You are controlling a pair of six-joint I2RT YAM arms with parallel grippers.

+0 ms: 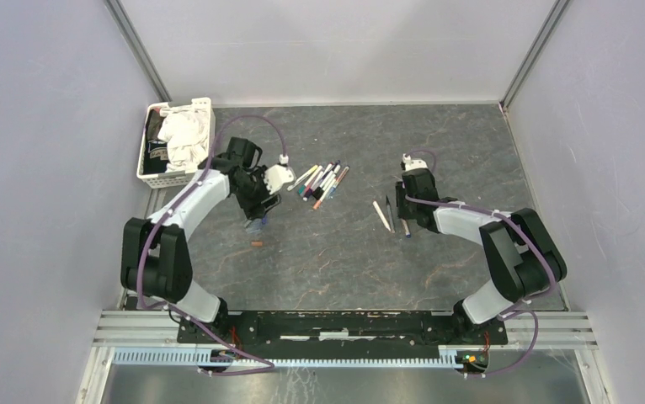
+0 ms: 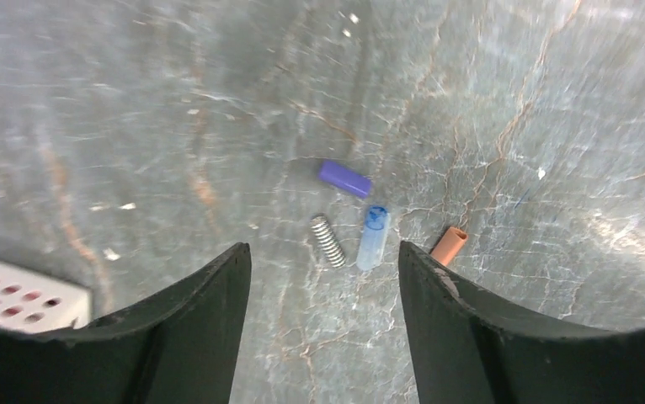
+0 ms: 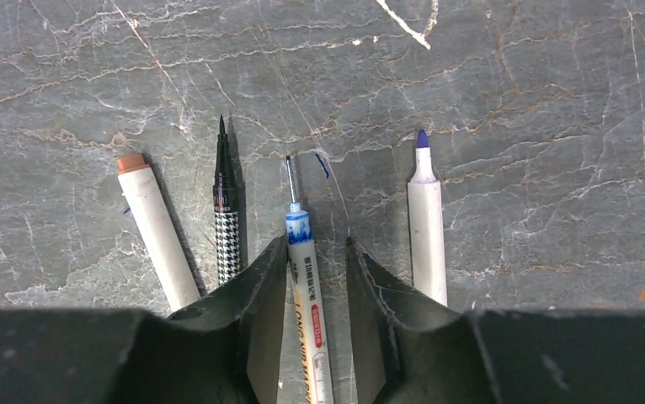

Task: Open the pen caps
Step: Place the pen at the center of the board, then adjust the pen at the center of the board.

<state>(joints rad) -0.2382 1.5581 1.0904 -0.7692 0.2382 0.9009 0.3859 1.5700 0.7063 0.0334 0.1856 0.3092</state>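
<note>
Left gripper (image 2: 323, 249) spread wide near stubby purple cap (image 2: 344, 178), coiled metal spring (image 2: 327, 241).

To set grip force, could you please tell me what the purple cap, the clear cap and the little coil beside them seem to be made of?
The purple cap looks like opaque plastic, smooth with a soft sheen. The clear cap seems to be translucent plastic, pale and see-through, with a blue end. The coil is probably a metal spring: silvery, ribbed turns.
</note>
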